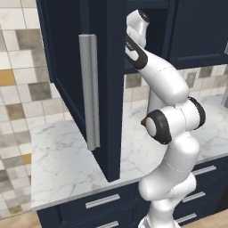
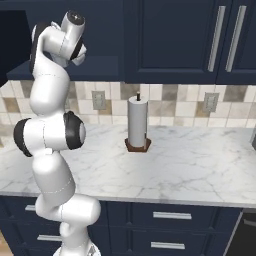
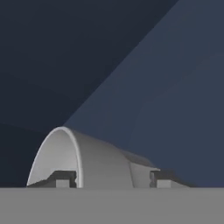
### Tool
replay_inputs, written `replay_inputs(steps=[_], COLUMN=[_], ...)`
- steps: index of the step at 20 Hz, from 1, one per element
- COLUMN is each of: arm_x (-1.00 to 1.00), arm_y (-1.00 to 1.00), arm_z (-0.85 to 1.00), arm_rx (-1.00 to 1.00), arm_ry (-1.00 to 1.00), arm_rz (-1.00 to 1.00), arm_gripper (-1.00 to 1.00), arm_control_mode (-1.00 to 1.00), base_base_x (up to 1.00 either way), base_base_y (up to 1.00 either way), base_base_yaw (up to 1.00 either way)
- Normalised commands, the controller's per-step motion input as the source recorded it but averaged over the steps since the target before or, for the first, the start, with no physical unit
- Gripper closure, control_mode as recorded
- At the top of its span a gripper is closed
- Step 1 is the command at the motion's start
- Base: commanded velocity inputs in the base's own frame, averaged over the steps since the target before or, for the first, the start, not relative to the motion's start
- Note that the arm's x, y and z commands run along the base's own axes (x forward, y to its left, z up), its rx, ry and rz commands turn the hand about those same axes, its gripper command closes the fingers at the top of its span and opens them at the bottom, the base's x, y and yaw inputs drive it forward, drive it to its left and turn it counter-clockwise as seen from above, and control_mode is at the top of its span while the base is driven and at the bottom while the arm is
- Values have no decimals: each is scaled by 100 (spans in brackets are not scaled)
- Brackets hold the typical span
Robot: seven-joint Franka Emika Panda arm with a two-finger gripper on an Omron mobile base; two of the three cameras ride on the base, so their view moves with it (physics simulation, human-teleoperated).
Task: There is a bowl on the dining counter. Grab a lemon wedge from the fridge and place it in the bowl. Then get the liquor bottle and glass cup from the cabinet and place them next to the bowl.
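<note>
The navy cabinet [image 1: 67, 53] stands with its door swung open, grey bar handle [image 1: 90, 89] facing me. My arm reaches up into its dark inside. In the hand view the glass cup [image 3: 100, 159], pale grey and translucent, lies sideways across the picture with its rim to the left. My gripper [image 3: 113, 180] has one fingertip [image 3: 65, 179] at the rim side and the other at the base side, both pressed against the cup. The liquor bottle, bowl, lemon wedge, fridge and dining counter are out of view.
A white paper-towel roll [image 2: 137, 122] stands on the marble wall counter [image 2: 190, 165] to the arm's right. The open cabinet door hangs over the counter's left part [image 1: 62, 160]. Navy drawers [image 2: 170, 216] run below, and closed upper cabinets [image 2: 220, 40] to the right.
</note>
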Motion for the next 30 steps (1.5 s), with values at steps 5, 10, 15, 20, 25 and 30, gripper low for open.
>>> replay_inputs(steps=[5, 10, 15, 20, 25, 30], arm_x=[-4, -46, -85, -100, -100, -100], arm_y=[0, -5, -23, -50, -63, -43], arm_z=[-18, -16, -10, 8, 14, 1], arm_rx=[0, 2, 2, 1, -1, -8], arm_ry=[2, 0, 0, -8, -4, 1], arm_rz=[0, -2, -3, -4, -3, -1], arm_gripper=[100, 100, 100, 100, 100, 100], arm_control_mode=[-100, -100, -100, -100, -100, -100], base_base_x=[0, 0, 0, 0, 0, 0], base_base_y=[0, 0, 0, 0, 0, 0], base_base_yaw=[0, 0, 0, 0, 0, 0])
